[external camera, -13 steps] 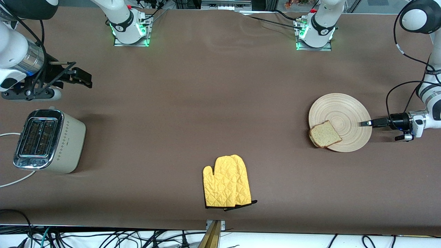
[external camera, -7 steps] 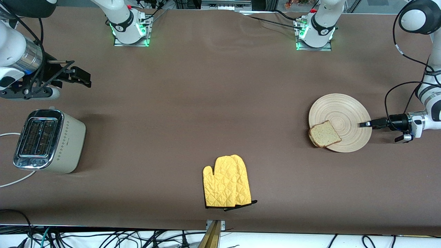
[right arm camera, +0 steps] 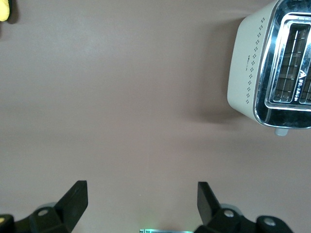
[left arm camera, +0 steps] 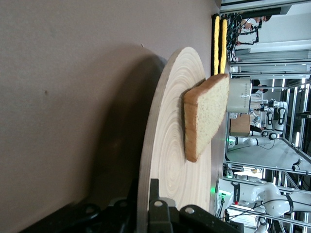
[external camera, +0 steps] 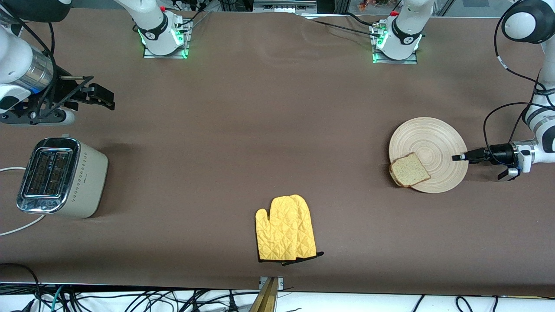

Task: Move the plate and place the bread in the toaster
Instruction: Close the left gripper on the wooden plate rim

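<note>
Wooden plate, one, carried one bread slice; left gripper pinched its rim. One unlabelled toaster; right gripper waited above the table, spread.

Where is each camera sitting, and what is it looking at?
Front view: high across the table, facing both arms, showing the toaster, plate, bread and yellow oven mitt.
Left wrist view: low at the plate's rim, looking across the plate at the bread; left gripper shows.
Right wrist view: above the table, looking down at the toaster; open right gripper shows.
Shared: front and left wrist views both show plate and bread.
</note>
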You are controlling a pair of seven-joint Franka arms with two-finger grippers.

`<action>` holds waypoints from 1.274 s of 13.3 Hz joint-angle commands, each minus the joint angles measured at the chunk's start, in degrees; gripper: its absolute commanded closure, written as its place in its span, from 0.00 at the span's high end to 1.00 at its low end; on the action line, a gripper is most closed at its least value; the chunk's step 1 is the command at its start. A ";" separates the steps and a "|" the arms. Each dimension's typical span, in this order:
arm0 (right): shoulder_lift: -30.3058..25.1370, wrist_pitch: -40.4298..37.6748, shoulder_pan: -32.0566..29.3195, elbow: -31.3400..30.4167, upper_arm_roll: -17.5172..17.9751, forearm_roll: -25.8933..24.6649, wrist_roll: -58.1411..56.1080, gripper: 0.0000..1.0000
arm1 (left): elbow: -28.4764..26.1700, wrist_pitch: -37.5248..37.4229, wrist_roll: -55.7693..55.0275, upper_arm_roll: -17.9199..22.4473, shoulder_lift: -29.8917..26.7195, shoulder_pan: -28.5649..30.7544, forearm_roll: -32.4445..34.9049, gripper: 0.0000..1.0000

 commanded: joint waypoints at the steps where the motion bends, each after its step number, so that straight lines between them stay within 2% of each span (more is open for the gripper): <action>1: -0.97 -0.41 -0.17 -0.31 -0.04 0.75 0.08 1.00 | 1.47 -0.42 1.45 0.15 1.06 -0.27 -0.38 0.00; 4: -1.14 -0.50 -0.17 -0.31 -0.13 0.75 0.08 1.00 | 1.47 -1.12 1.27 -0.28 0.45 -0.53 -0.29 0.00; 8: -1.14 -0.50 -0.17 -0.31 -0.04 0.66 0.08 1.00 | 1.47 -5.16 1.27 -5.20 -0.08 -1.31 0.15 0.00; 14: -1.14 -0.59 -0.17 -0.31 -0.39 0.66 -0.01 1.00 | 0.68 -5.43 -3.89 -7.84 -3.33 -11.41 0.77 0.00; 17: -1.14 -0.59 -0.17 -0.31 -0.91 0.66 -1.06 1.00 | -0.55 -4.82 -5.93 -7.93 -7.10 -16.34 0.15 0.00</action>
